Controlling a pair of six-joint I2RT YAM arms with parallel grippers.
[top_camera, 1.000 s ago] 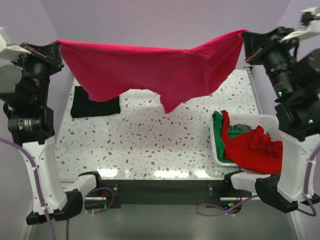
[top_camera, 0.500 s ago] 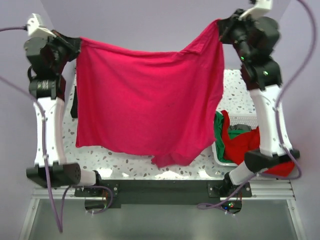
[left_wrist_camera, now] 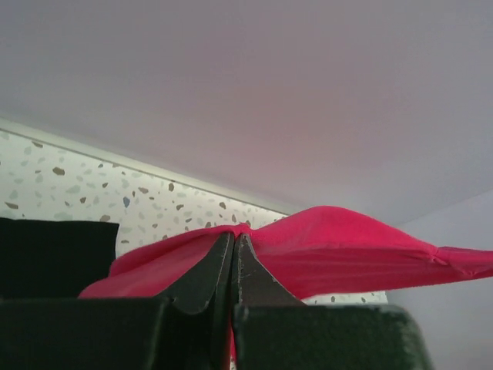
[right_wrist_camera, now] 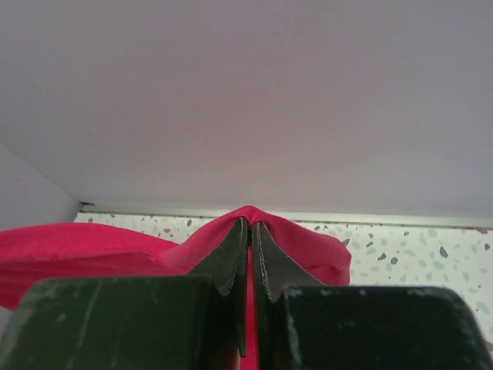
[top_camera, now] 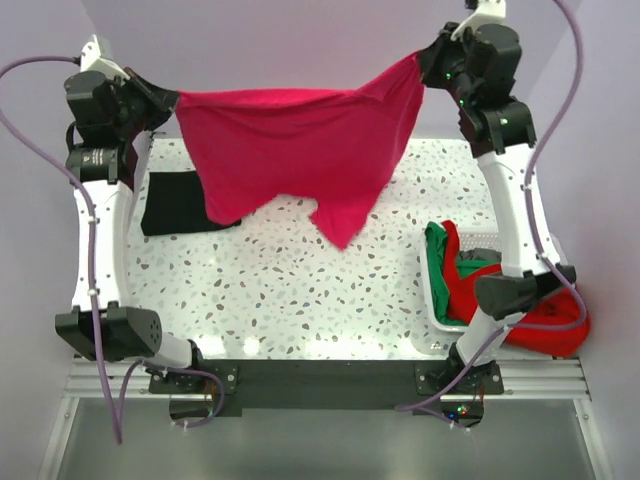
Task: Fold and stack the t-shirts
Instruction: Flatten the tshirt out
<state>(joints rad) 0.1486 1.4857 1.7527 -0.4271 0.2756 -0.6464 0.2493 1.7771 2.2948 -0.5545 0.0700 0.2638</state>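
The magenta-pink soft cloth t-shirt (top_camera: 300, 150) hangs stretched over the speckled bench (top_camera: 300, 290) toward twelve o'clock, its corners clamped by the left end effector (left_wrist_camera: 233, 250) and right end effector (right_wrist_camera: 248, 231). This looks like the spreading step; next it needs lowering flat for folding.

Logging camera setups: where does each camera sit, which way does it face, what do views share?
Top external: above and behind, looking down on the table; both arms, left gripper and right gripper holding up the pink t-shirt.
Left wrist: wrist-mounted, facing the far wall; own fingers pinch pink t-shirt; black t-shirt left.
Right wrist: likewise; own fingers pinch it.
Shared: pink t-shirt, table.
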